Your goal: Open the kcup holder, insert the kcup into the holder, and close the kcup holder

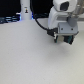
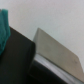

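In the exterior view my gripper [image 1: 65, 39] hangs low at the exterior view's right, a dark boxy shape. The wrist view is blurred. It shows a black surface of my gripper [image 2: 17, 60] and, beside it, a flat grey slab [image 2: 57, 50] with a dark gap under its edge. A teal shape [image 2: 3, 27] sits at the frame's edge; I cannot tell whether it is a finger. The kcup is out of view. The jaws' spacing is unclear.
A white bottle-shaped thing with a dark mark [image 1: 25, 10] stands at the back on the exterior view's left, before a dark backdrop. The pale table [image 1: 30, 60] stretches toward the front.
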